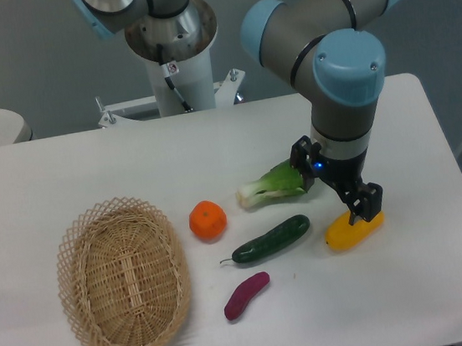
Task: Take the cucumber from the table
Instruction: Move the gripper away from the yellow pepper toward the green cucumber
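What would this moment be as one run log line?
cucumber: on table, ungrasped | pincer: high, above yellow vegetable, right of cucumber | state: open

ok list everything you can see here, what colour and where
cucumber: 1, dark green, centre of the table, lying flat
orange: 1, orange, left of the cucumber
purple vegetable: 1, purple, oblong, in front of the cucumber
leafy vegetable: 1, pale stalk with green leaves, behind the cucumber
yellow vegetable: 1, yellow, right of the cucumber, under the gripper
basket: 1, tan wicker, left side, nothing seen inside
table: 1, white, rounded corners
arm base: 1, white column, back edge of the table
arm: 1, grey with light blue caps, over the right side
gripper: 1, black, up over the yellow vegetable; open
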